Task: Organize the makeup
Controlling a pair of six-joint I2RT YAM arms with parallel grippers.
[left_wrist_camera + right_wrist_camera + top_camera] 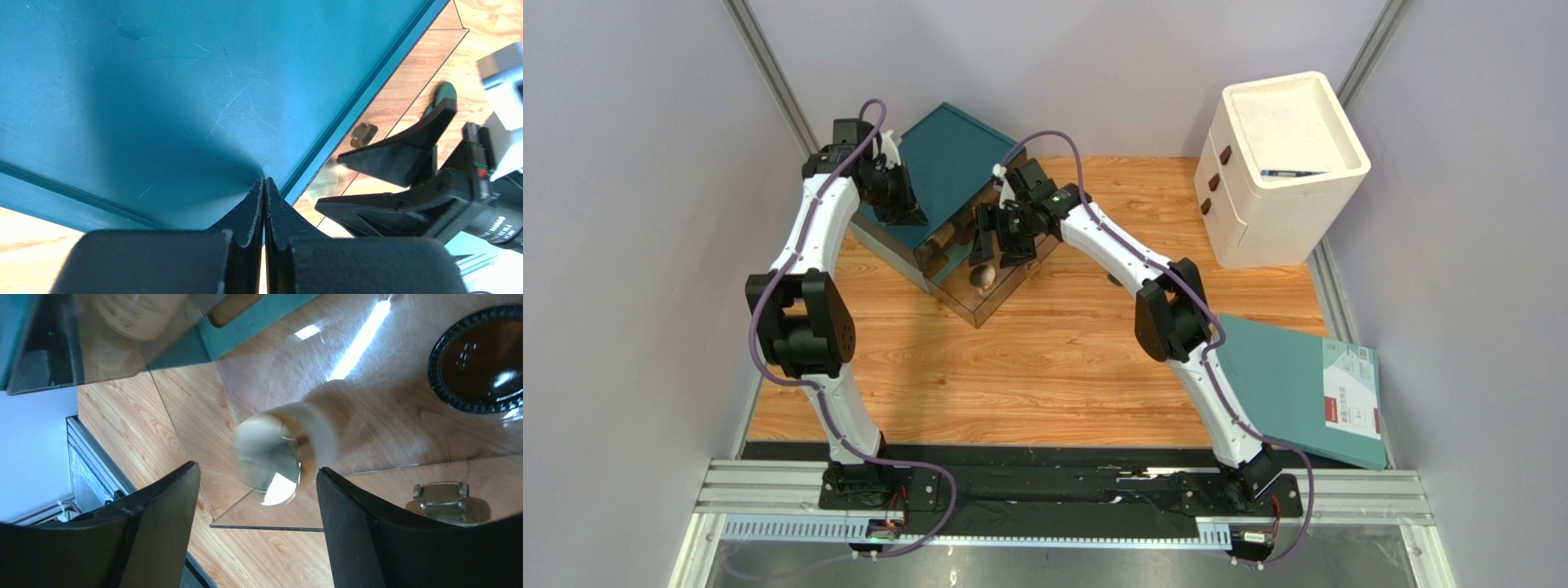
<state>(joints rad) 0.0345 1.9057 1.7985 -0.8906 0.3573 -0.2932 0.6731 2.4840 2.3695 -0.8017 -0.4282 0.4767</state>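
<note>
A beige tube with a grey cap lies blurred in the pulled-out clear drawer of the teal drawer box. A dark brown round jar sits further inside the same drawer. My right gripper is open and empty, its jaws spread just above the tube's cap end; the top view shows this gripper over the drawer. My left gripper is shut with its tips on the teal box top, holding nothing. A dark green round piece shows past the box edge. Other makeup, a beige round piece, shows beside the teal box.
A white drawer cabinet stands at the back right with a pen on its top. A flat teal board lies at the right edge beside the right arm. The drawer's metal handle is near my right finger. Grey walls enclose the table.
</note>
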